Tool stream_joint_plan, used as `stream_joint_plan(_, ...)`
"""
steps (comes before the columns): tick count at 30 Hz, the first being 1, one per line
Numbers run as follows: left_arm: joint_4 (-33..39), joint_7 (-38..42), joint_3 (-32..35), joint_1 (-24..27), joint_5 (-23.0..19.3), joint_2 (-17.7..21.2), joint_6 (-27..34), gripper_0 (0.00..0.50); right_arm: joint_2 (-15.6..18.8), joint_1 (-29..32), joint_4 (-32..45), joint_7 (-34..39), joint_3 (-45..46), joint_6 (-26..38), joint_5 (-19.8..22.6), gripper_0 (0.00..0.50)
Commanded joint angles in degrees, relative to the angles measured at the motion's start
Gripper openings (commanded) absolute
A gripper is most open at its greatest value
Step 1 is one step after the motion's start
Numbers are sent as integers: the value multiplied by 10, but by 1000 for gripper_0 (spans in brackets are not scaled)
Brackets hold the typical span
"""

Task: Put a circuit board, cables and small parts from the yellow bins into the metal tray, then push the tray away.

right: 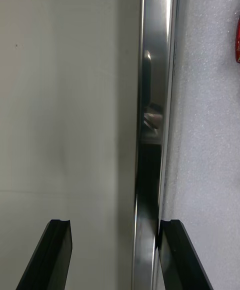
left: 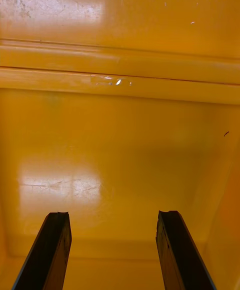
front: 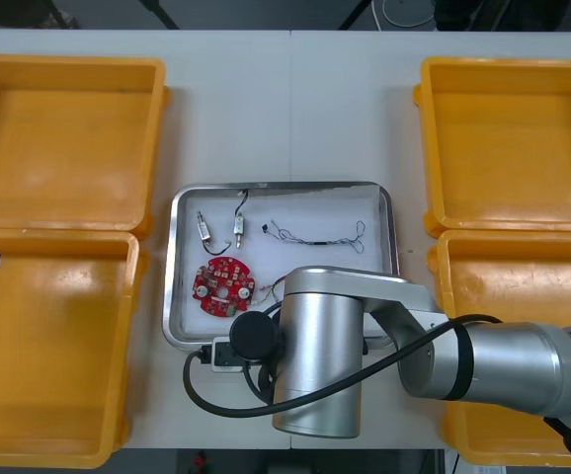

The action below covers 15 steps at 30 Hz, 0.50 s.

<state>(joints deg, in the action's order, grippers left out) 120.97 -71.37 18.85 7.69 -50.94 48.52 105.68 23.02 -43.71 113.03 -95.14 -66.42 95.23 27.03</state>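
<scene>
Yellow plastic bins (front: 68, 138): four.
White-lined metal tray (front: 284, 185): one round red circuit board (front: 223, 286), perhaps two small metal parts (front: 203, 229).
Right gripper (right: 115, 222): unclenched, astride tray rim.
Left gripper (left: 114, 215): unclenched over bin.

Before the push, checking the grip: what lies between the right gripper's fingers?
In the right wrist view, the metal tray's rim runs between the open fingers of the right gripper, close to one finger. The left gripper hangs over a yellow bin.

You had a mirror-shiny metal tray (right: 150, 95) rim, a matt grainy white liner (right: 205, 145), and a glossy smooth plastic yellow bin (left: 120, 135).
</scene>
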Motion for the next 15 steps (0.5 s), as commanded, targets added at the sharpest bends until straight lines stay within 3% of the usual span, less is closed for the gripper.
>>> stream_joint_plan(1, 18, -46, 17, -11, -5, 25, -6, 500, -32, 1, -10, -10, -10, -8, -32, 500)
stream_joint_plan(7, 18, -46, 17, -11, -5, 25, -6, 500, -40, 1, -30, -9, -26, -10, -57, 500)
stream_joint_plan(15, 18, -46, 17, -11, -5, 25, -6, 500, -40, 5, -33, -11, -29, -10, -57, 500)
